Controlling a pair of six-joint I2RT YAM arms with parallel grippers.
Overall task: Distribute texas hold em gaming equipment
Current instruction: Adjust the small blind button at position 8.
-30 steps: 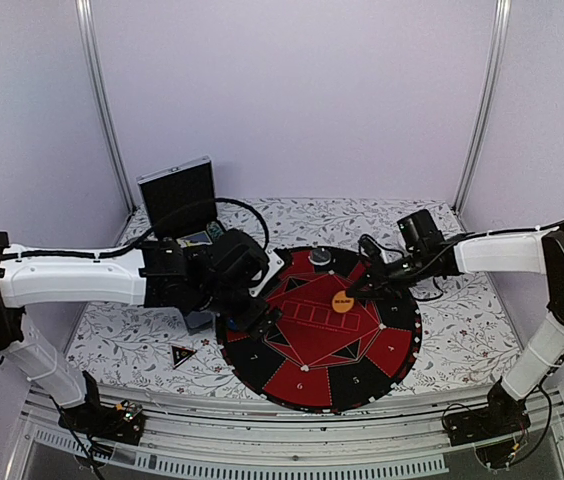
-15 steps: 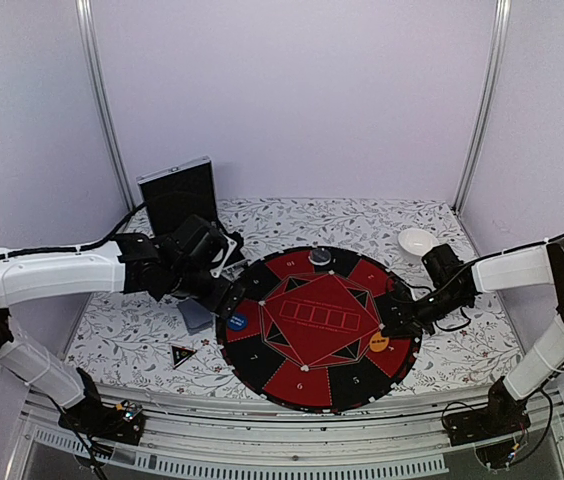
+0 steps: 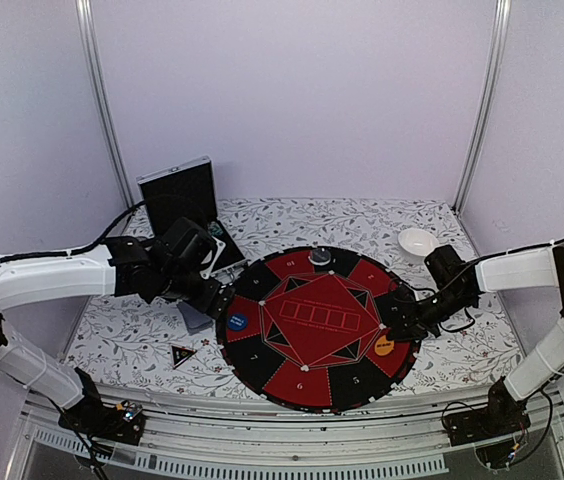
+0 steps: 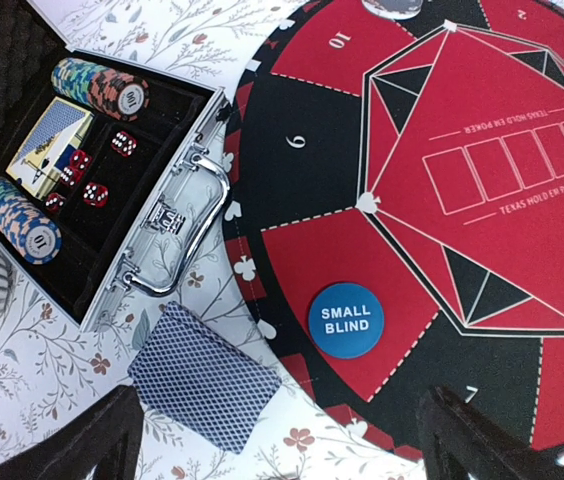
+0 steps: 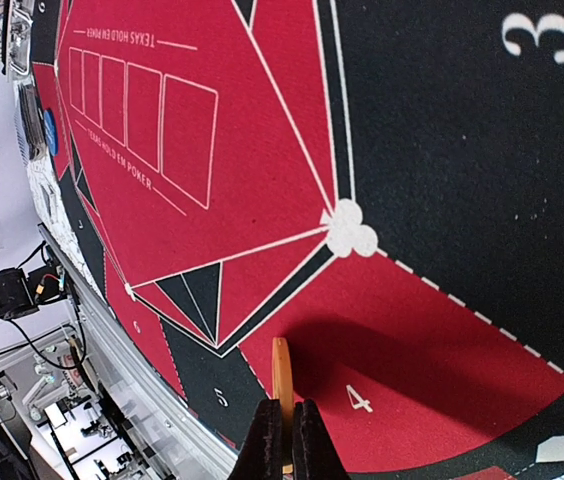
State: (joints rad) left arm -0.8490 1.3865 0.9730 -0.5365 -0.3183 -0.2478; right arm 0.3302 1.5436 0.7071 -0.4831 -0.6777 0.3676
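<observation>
- right hand (image 5: 282, 425) pinched shut on the orange button (image 5: 281, 375), which stands on edge at the mat's (image 5: 262, 150) red "4" field.
- left hand (image 4: 282, 420) - fingers wide apart, holding nothing - hangs by the blue button (image 4: 346, 319), which lies flat on the mat.
- cards (image 4: 205, 390) lie on the bench (image 4: 22, 400), beside the open case (image 4: 162, 220).

Soft even light, sharp focus

Robot test booth in a lab.
Plain panels (image 3: 292, 100) and metal posts (image 3: 102, 100) enclosed a table (image 3: 122, 345); two robot arms (image 3: 52, 280) were bolted to its front rail (image 3: 292, 425).
</observation>
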